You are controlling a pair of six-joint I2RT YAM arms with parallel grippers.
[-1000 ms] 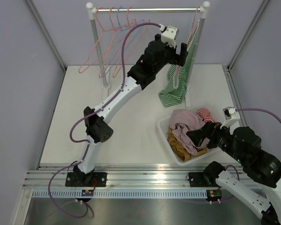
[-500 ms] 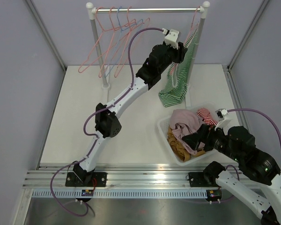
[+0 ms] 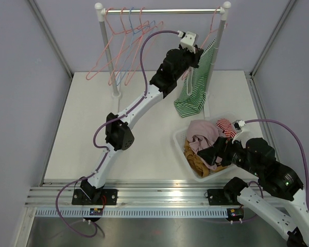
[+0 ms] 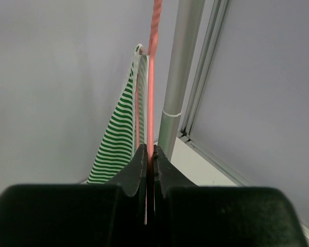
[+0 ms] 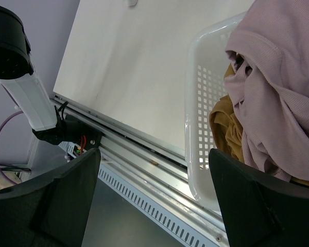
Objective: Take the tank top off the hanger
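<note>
The green-and-white striped tank top (image 3: 192, 93) hangs on a thin pink wire hanger (image 3: 212, 29) at the right end of the horizontal metal rail (image 3: 165, 10), just beside the rail's right upright post (image 3: 220, 38). Its lower hem droops down to the white desk (image 3: 92, 128) at the foot of that post. The garment is on the hanger, not yet off it.

The left arm reaches far across the desk and up to the rail. The left hand (image 4: 149, 154) is pressed together on the hanger's pink wire: in the left wrist view the two dark fingers (image 4: 136, 167) meet around the wire with no gap showing, and the striped cloth hangs just left of the wire, the post just right of it.

Several empty pink and blue wire hangers (image 3: 127, 41) hang at the left end of the same rail, well apart from the tank top.

The right hand (image 5: 154, 198) is spread wide and holds nothing. It hangs over the near side of a white perforated plastic basket (image 5: 201, 103) that stands on the desk near the tank top's hem. A dusty-pink ribbed garment (image 5: 278, 87) lies heaped in the basket on top of a mustard-brown one (image 5: 225, 128), and a red-and-white striped piece (image 3: 225, 123) shows at the far side of the heap
</note>
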